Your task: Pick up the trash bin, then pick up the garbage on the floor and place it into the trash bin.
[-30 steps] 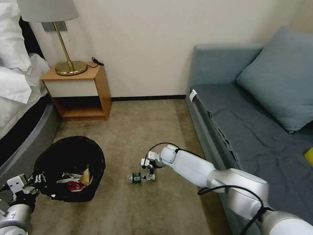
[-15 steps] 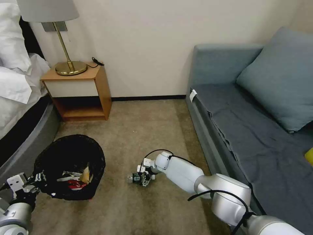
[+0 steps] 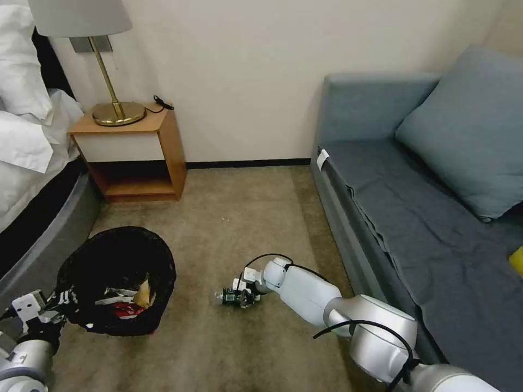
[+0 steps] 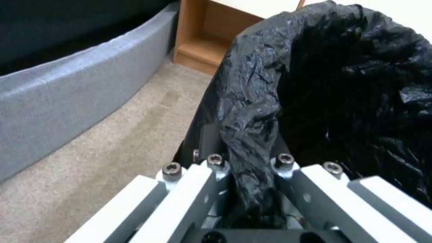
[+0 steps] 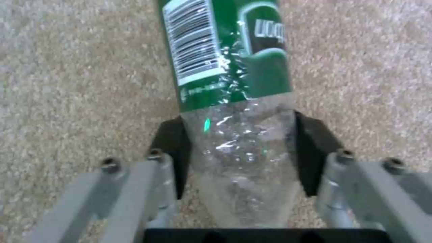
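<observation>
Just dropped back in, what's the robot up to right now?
The left gripper is clamped on the rim of the trash bin, which already holds some litter. The right gripper is down at the carpet with its pads on either side of the clear bottle with the green label, which lies on its side on the floor between the bin and the sofa.

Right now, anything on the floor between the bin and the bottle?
Nothing. In the head view, bare carpet separates the trash bin, held by the left gripper, from the bottle in the right gripper.
</observation>
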Available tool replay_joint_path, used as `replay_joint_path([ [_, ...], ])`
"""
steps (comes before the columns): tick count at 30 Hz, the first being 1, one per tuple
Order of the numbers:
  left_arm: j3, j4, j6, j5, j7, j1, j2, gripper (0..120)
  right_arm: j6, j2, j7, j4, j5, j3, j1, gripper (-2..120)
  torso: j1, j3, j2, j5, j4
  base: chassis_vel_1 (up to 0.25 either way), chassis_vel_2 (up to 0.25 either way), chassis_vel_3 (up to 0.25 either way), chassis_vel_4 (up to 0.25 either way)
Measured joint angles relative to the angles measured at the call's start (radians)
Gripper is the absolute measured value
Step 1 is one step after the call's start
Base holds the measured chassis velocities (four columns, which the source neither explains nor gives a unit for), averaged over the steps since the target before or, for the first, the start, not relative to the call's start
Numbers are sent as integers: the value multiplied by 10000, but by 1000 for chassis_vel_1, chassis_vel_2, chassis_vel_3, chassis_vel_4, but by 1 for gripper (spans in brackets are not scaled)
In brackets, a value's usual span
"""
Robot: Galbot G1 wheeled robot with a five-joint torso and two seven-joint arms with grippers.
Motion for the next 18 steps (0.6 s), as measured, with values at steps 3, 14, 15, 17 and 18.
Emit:
replay_joint_path([
  [3,44,8,-4,31,2,-7,-36,4,36,-5,9,5,8,66,-2,33,0,0,0,0,0,0,0,0,0],
  [14,92,104,2,-241,-7,-63,7,4,-212,-890,265,1048,554,461,192,22,0,0,0,2,-1,0,0,0,0],
  [15,92,104,2,-241,-7,-63,7,4,-212,-890,265,1048,554,461,192,22,0,0,0,2,-1,0,0,0,0],
  [17,94,186,25,-361,-19,-77,58,4,-276,-1275,433,1347,811,699,382,22,0,1,0,2,1,0,0,0,0],
  [18,110,221,30,-420,-20,-85,76,4,-307,-1463,617,1502,1017,758,450,22,0,0,0,2,2,0,0,0,0],
])
